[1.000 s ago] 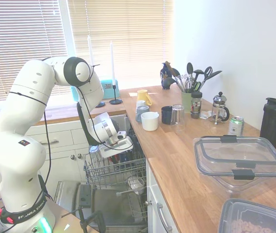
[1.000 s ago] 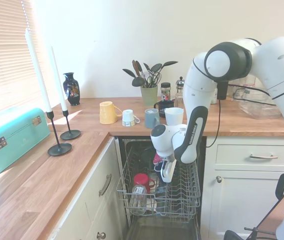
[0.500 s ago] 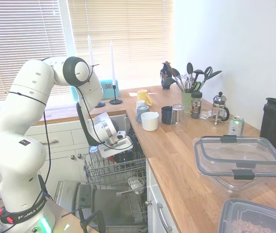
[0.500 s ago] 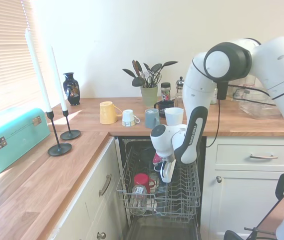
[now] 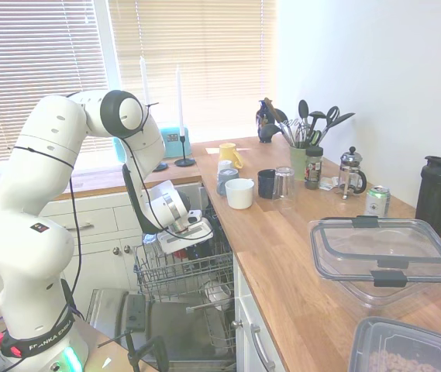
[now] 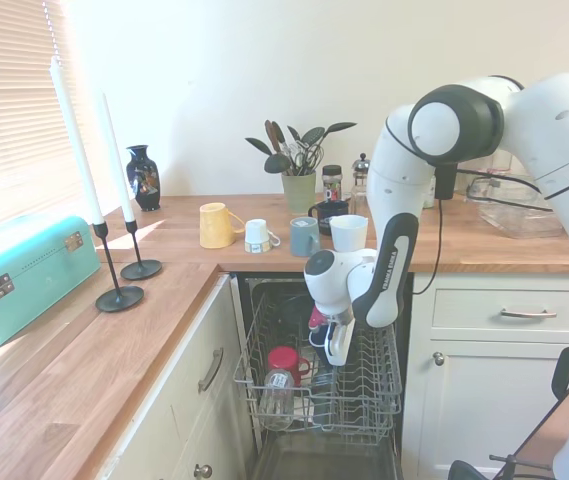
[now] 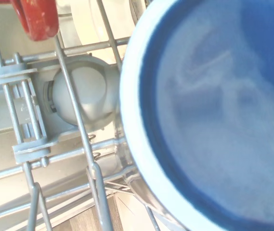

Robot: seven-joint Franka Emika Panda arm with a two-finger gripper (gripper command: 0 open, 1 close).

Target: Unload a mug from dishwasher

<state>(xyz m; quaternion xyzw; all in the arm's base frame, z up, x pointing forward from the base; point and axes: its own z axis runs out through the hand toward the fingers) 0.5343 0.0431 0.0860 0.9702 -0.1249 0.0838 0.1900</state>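
Grey wire rack of the dishwasher (image 6: 364,395) is pulled out over the open door, and the gripper (image 6: 336,352) is down among the crockery. The mug (image 7: 218,115), navy, fills the wrist view and sits in the rack, not yet unloaded onto the desk (image 5: 298,256); whether the gripper has closed on it I cannot tell.

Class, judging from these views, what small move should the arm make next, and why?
Probably lift straight up. The tool sits low in the dishwasher rack by the mug, whose blue inside fills the wrist view; whether the grasp is closed cannot be told.
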